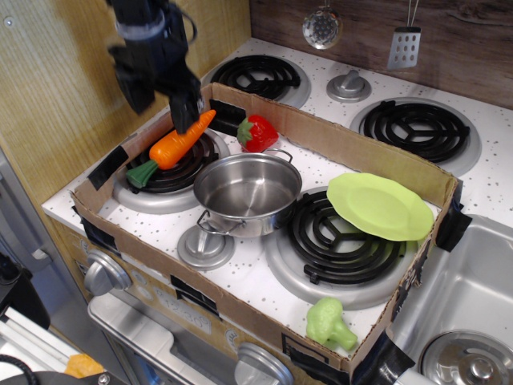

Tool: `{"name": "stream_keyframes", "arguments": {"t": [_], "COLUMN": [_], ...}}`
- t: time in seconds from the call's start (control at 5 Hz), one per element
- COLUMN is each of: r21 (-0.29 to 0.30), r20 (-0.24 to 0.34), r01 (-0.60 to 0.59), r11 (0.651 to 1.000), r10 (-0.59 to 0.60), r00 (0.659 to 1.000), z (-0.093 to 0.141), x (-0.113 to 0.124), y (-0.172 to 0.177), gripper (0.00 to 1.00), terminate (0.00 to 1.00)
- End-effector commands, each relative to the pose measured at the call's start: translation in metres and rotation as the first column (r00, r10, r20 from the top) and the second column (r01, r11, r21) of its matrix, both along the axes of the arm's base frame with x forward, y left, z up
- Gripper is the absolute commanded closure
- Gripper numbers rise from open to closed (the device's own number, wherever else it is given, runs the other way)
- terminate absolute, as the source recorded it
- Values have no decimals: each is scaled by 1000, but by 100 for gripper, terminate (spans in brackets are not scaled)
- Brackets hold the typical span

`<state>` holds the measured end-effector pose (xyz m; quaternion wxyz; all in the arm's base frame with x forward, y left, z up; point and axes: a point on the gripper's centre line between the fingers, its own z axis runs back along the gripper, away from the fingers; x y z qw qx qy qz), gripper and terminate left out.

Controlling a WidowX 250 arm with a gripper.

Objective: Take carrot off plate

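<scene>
The orange carrot (178,142) with its dark green stub lies on the front left burner (166,172), tip pointing up and right. The lime-green plate (379,206) rests tilted on the front right burner, with nothing on it. My gripper (163,100) hangs above the carrot, open and empty, its black fingers (185,103) spread apart, the right one just above the carrot's tip.
A steel pot (247,192) stands in the middle between carrot and plate. A red strawberry toy (256,133) lies by the cardboard box's back wall (337,143). A pale green broccoli toy (329,323) lies at the front right corner. A sink (469,313) is at the right.
</scene>
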<state>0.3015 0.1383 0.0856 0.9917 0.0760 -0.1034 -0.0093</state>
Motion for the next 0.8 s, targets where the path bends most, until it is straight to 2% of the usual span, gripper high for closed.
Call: {"name": "stream_keyframes", "arguments": {"t": [0.0, 0.4, 0.6], "r21": [28, 28, 28], "r20": [-1, -1, -1], "r01": [-29, -29, -29], "r11": [999, 999, 999], "r10": [29, 29, 29], "r00": [1000, 1000, 1000], "z": [55, 55, 55], "x": [16, 16, 16], "y": [-18, -18, -18], "gripper": [0, 0, 0], "terminate": [0, 0, 100]}}
